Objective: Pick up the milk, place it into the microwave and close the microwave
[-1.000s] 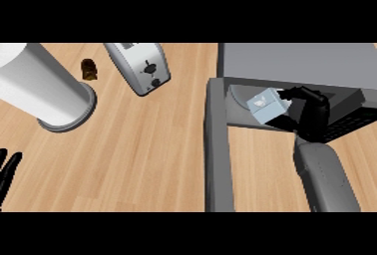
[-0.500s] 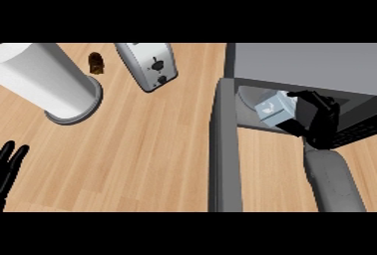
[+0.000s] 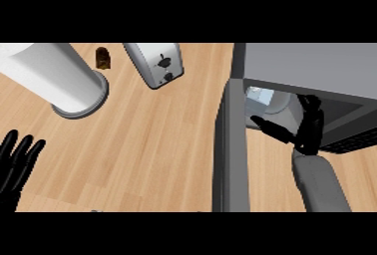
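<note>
1. The left hand [image 3: 16, 162] rests at the near left edge of the counter [image 3: 147, 149], fingers straight, spread apart and pointing up, holding nothing.
2. At the far left stands a tall white cylinder [image 3: 55, 74] on a grey round base. Just right of it are a small brown bottle [image 3: 103, 58] and then a silver toaster [image 3: 156, 63], all well apart from the task's things.
3. The microwave door [image 3: 227, 149] stands open, seen edge-on as a grey bar running from near to far, right of centre.
4. The milk [image 3: 258, 97] sits inside the microwave [image 3: 309, 67], at the left of its cavity; only a pale, bluish part of it shows beneath the top.
5. The right hand [image 3: 303, 132] is at the cavity's mouth, fingers bent and close together, thumb out to the left, clear of the milk and gripping nothing.
6. The milk looks like a light, stiff carton with smooth sides that may dent if squeezed; its flat sides are the place to hold it. It seems placed already.
7. What is left is probably closing the door, best pushed on its outer face.
</note>
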`<state>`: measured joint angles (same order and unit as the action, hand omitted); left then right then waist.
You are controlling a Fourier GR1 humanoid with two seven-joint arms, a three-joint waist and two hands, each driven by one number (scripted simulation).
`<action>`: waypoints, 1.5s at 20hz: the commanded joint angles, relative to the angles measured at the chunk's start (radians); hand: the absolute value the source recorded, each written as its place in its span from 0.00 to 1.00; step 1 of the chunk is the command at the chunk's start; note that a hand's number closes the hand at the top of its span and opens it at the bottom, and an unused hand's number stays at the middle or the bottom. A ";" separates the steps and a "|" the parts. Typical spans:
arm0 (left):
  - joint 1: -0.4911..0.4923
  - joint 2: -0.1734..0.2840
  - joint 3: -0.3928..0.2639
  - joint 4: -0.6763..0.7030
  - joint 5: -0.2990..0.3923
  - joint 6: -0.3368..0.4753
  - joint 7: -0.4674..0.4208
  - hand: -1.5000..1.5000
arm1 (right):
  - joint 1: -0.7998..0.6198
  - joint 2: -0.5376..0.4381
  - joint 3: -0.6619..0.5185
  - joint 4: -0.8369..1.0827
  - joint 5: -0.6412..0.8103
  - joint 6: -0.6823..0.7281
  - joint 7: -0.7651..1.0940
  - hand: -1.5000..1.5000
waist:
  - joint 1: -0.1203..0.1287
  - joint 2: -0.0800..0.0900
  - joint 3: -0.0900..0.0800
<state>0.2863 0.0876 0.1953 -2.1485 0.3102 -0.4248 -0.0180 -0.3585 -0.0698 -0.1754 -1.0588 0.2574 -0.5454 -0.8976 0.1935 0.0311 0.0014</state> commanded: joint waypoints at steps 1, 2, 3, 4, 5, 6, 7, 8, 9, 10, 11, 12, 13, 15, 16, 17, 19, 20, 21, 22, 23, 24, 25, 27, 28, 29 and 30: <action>-0.018 -0.003 -0.020 0.010 -0.018 0.001 0.003 0.00 | -0.154 0.012 -0.016 0.172 -0.014 0.036 0.215 0.00 | 0.036 0.041 0.000; -0.029 0.002 -0.015 0.011 -0.026 0.000 -0.004 0.00 | -0.168 0.010 -0.019 0.181 -0.020 0.045 0.224 0.00 | 0.031 0.039 -0.001; -0.025 -0.006 -0.017 0.008 -0.029 0.009 -0.001 0.00 | -0.171 0.006 -0.025 0.199 -0.015 0.035 0.222 0.00 | 0.034 0.039 0.000; -0.035 -0.005 -0.036 0.009 -0.037 0.006 0.008 0.00 | -0.180 0.012 -0.022 0.216 -0.013 0.037 0.230 0.00 | 0.021 0.039 0.001; -0.027 -0.007 -0.035 0.006 -0.034 0.003 0.005 0.00 | -0.209 0.006 -0.025 0.233 -0.008 0.036 0.258 0.00 | 0.030 0.034 -0.001; -0.026 -0.007 -0.024 0.009 -0.046 0.015 0.006 0.00 | -0.244 -0.021 -0.035 0.279 -0.007 0.054 0.292 0.00 | 0.020 0.032 0.000; -0.052 -0.006 -0.047 0.015 -0.051 0.013 0.018 0.00 | -0.308 -0.020 -0.027 0.306 0.003 0.054 0.343 0.00 | 0.008 0.033 0.000; -0.028 -0.006 -0.029 0.020 -0.058 0.011 0.000 0.00 | -0.332 -0.037 -0.045 0.356 -0.005 0.066 0.363 0.00 | 0.008 0.028 0.000; -0.052 -0.012 -0.040 0.021 -0.062 0.026 0.015 0.00 | -0.376 -0.081 -0.054 0.378 -0.003 0.093 0.386 0.00 | -0.006 0.032 0.001; -0.052 -0.021 -0.053 0.023 -0.081 0.026 0.003 0.00 | -0.414 -0.071 -0.056 0.413 0.002 0.079 0.416 0.00 | -0.003 0.032 0.001; -0.050 -0.019 -0.051 0.015 -0.081 0.029 0.011 0.00 | -0.451 -0.071 -0.055 0.450 0.012 0.070 0.436 0.00 | 0.001 0.030 0.002; -0.043 -0.042 -0.079 0.014 -0.098 0.040 0.015 0.00 | -0.463 -0.097 -0.063 0.487 0.007 0.103 0.439 0.00 | -0.022 0.027 0.003; -0.059 -0.033 -0.070 0.004 -0.091 0.049 0.036 0.00 | -0.497 -0.093 -0.071 0.510 0.003 0.095 0.442 0.00 | -0.018 0.030 0.004; -0.052 -0.038 -0.082 0.004 -0.097 0.044 0.029 0.00 | -0.541 -0.142 -0.082 0.566 0.006 0.128 0.464 0.00 | -0.025 0.029 0.004; -0.038 -0.044 -0.085 0.017 -0.120 0.044 0.013 0.00 | -0.558 -0.117 -0.079 0.595 0.010 0.113 0.448 0.00 | -0.028 0.026 0.003; -0.050 -0.040 -0.091 0.010 -0.103 0.034 0.015 0.00 | -0.542 -0.145 -0.085 0.615 0.006 0.149 0.415 0.00 | -0.036 0.030 0.004; -0.044 -0.049 -0.098 0.007 -0.121 0.046 0.019 0.00 | -0.558 -0.138 -0.097 0.658 -0.004 0.162 0.394 0.00 | -0.041 0.029 0.005; -0.025 -0.060 -0.128 -0.037 -0.129 0.052 0.046 0.00 | -0.596 -0.146 -0.105 0.674 -0.009 0.172 0.421 0.00 | -0.037 0.023 0.006; -0.032 -0.068 -0.126 -0.015 -0.130 0.053 0.026 0.00 | -0.613 -0.149 -0.104 0.688 -0.013 0.203 0.412 0.00 | -0.037 0.026 0.005; -0.040 -0.072 -0.121 0.010 -0.133 0.055 0.014 0.00 | -0.582 -0.131 -0.107 0.705 -0.017 0.210 0.352 0.00 | -0.058 0.024 0.004; -0.041 -0.079 -0.133 -0.013 -0.148 0.066 0.022 0.00 | -0.589 -0.141 -0.124 0.723 -0.028 0.212 0.357 0.00 | -0.058 0.024 0.005; -0.042 -0.086 -0.140 0.001 -0.163 0.084 0.013 0.00 | -0.615 -0.116 -0.121 0.735 -0.025 0.207 0.345 0.00 | -0.068 0.018 0.004; -0.033 -0.087 -0.142 0.004 -0.174 0.082 0.006 0.00 | -0.596 -0.113 -0.136 0.749 -0.038 0.210 0.317 0.00 | -0.070 0.019 0.004; -0.033 -0.087 -0.169 0.008 -0.187 0.095 0.009 0.00 | -0.608 -0.120 -0.152 0.773 -0.046 0.206 0.299 0.00 | -0.076 0.019 0.004; -0.027 -0.087 -0.150 -0.005 -0.183 0.085 0.008 0.00 | -0.600 -0.115 -0.160 0.789 -0.050 0.198 0.281 0.00 | -0.079 0.015 0.004; -0.053 -0.087 -0.171 0.026 -0.201 0.098 0.001 0.00 | -0.651 -0.119 -0.161 0.800 -0.050 0.207 0.317 0.00 | -0.089 0.013 0.003; -0.009 -0.076 -0.139 0.015 -0.163 0.062 -0.017 0.00 | -0.597 -0.145 -0.165 0.819 -0.055 0.261 0.267 0.00 | -0.093 0.008 0.002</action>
<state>0.2543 0.0075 0.0511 -2.1413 0.1405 -0.3470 -0.0143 -0.9610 -0.1969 -0.3208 -0.2932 0.2160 -0.3312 -0.5856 0.1175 0.0469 0.0049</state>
